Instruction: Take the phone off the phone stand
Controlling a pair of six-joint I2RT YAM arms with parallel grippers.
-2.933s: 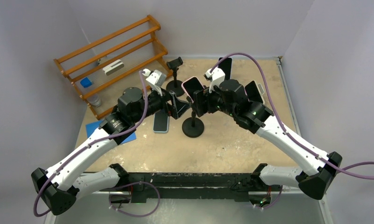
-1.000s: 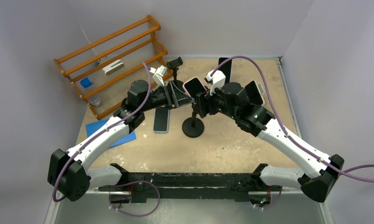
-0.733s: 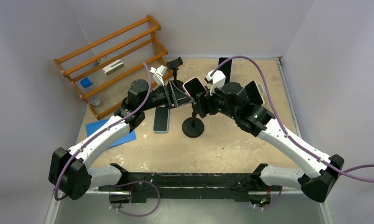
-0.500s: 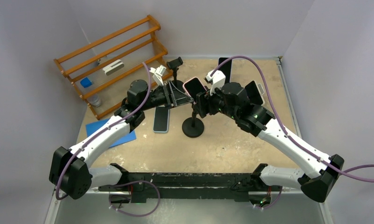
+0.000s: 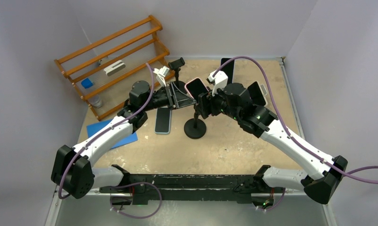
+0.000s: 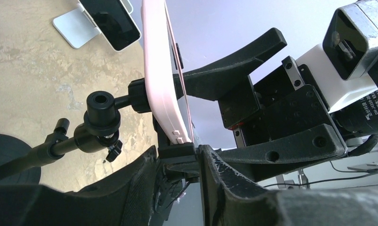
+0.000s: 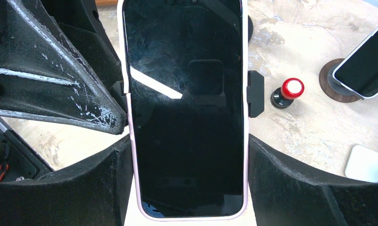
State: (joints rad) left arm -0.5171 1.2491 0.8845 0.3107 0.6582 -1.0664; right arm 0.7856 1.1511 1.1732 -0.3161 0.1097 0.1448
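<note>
1. Extraction was the step in hand, by my reading: the phone (image 7: 187, 108) in its pink case sat on the head of the phone stand (image 5: 195, 128), up off the surface (image 5: 234, 141) and not yet free.
2. Right gripper (image 7: 187, 141) came in from the right of the stand. Its jaws grasped the phone across its width, pads flush on both long edges with no gap showing.
3. Left gripper (image 6: 177, 155) reached in from the left of the stand, its jaws set close on either side of the clamp jaw on the phone's side edge. Whether they had truly bitten, I could not tell.
4. Next move, as I judged it: brace the stand on the left, then draw the phone up out of the side clamp (image 7: 255, 94) without dragging the stand over. The clamp's squeeze was the thing to beat.
5. Overhead, both wrists covered the stand's head, so the contact points were hidden there.
6. The right wrist view cut off the phone's top edge and hid the cradle behind the screen.
7. How tight the clamp held was impossible to make out.
</note>
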